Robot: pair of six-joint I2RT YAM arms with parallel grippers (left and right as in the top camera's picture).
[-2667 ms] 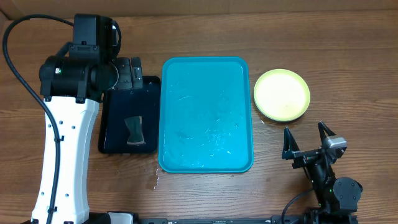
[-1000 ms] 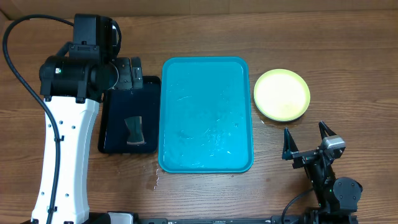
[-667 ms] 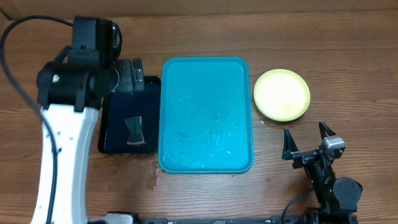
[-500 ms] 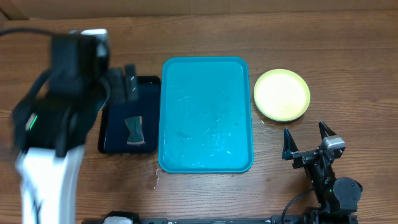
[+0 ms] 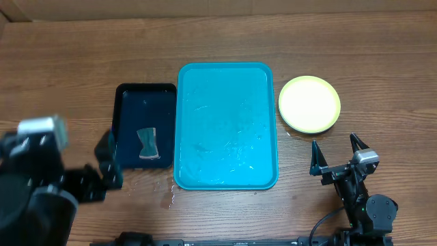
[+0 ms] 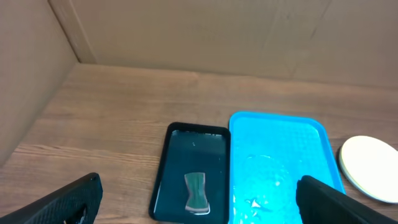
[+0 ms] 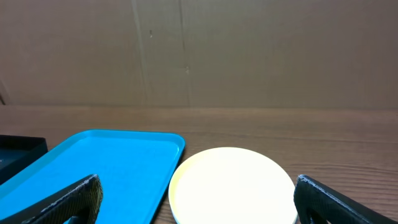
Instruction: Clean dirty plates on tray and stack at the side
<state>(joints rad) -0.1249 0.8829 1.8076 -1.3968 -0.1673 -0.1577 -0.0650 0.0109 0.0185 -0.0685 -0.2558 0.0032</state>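
Here, the tray (image 5: 227, 125) sits on a wooden table (image 5: 382, 41), cardboard walls (image 6: 217, 31) behind.

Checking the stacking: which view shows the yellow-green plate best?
Overhead: the whole yellow-green plate is seen from above, apart from the turquoise tray. The right wrist view shows it close but at a low angle, its near edge cut off. The left wrist view catches only part at the frame edge.

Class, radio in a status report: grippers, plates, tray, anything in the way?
Left gripper open, right gripper open, both empty. Tray holds no plates; yellow-green plate sits to its right. Black tray with cloth lies left.
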